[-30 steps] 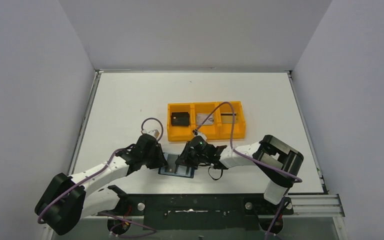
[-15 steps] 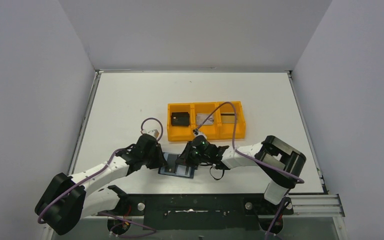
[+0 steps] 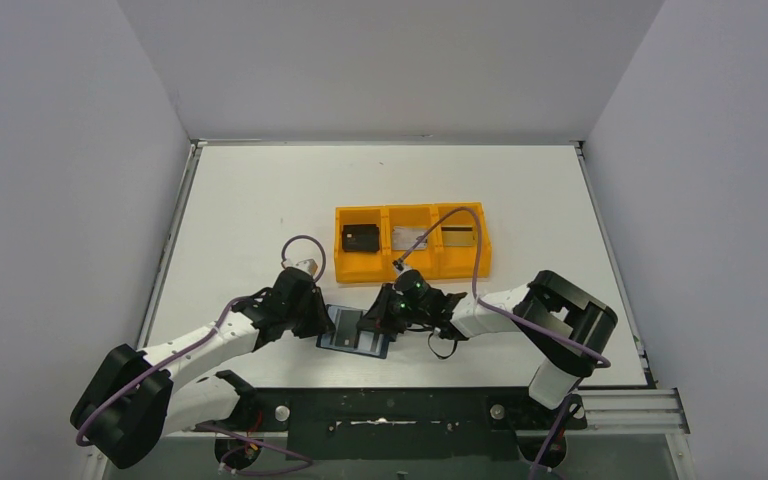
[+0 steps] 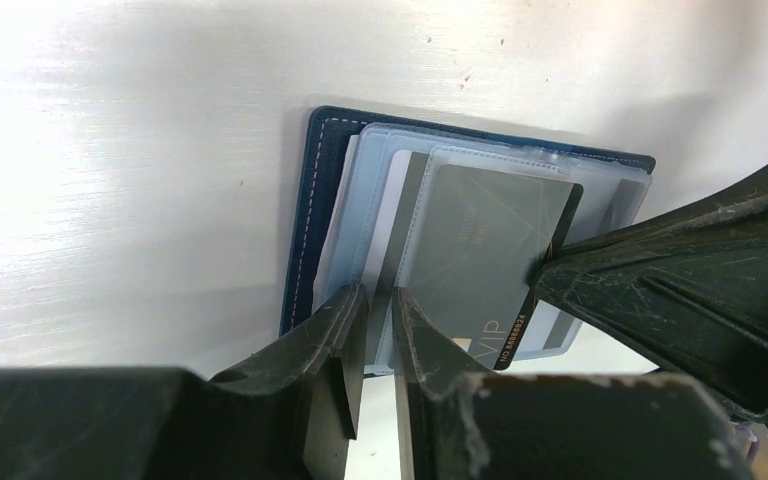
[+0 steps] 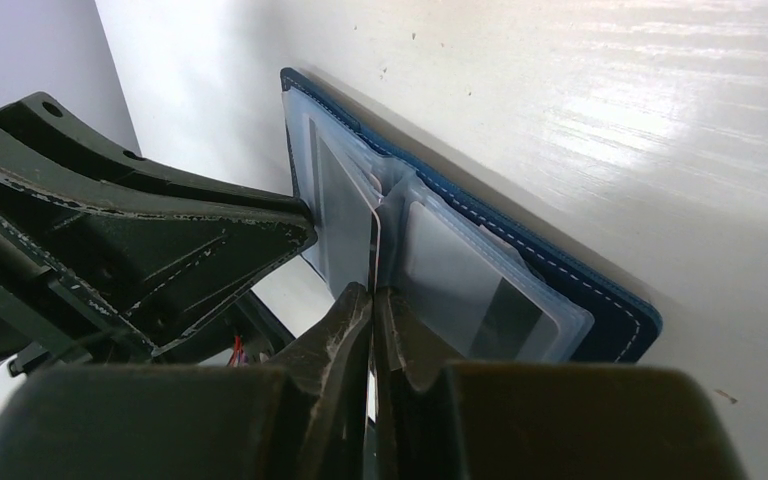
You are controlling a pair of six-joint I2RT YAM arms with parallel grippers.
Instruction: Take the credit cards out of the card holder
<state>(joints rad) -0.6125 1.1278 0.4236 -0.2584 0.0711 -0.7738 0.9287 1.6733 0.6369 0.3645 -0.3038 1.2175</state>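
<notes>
The navy card holder (image 3: 345, 334) lies open on the table between both arms, its clear blue-grey sleeves fanned out (image 4: 305, 200) (image 5: 610, 322). A grey credit card (image 4: 480, 250) marked VIP sticks partway out of a sleeve. My right gripper (image 5: 372, 295) is shut on this card's edge, seen end-on, and stands at the holder's right side (image 3: 375, 322). My left gripper (image 4: 380, 310) presses on the sleeves at the holder's left side (image 3: 322, 318). A silver credit card (image 3: 409, 237) and a gold one with a dark stripe (image 3: 457, 235) lie in the orange tray.
The orange three-compartment tray (image 3: 412, 266) stands just behind the grippers, with a black object (image 3: 360, 238) in its left compartment. Purple cables loop over both wrists. White walls close the table on three sides.
My right gripper has closed on the grey card and shifted a little to the right. The left gripper has stayed pressed on the holder.
</notes>
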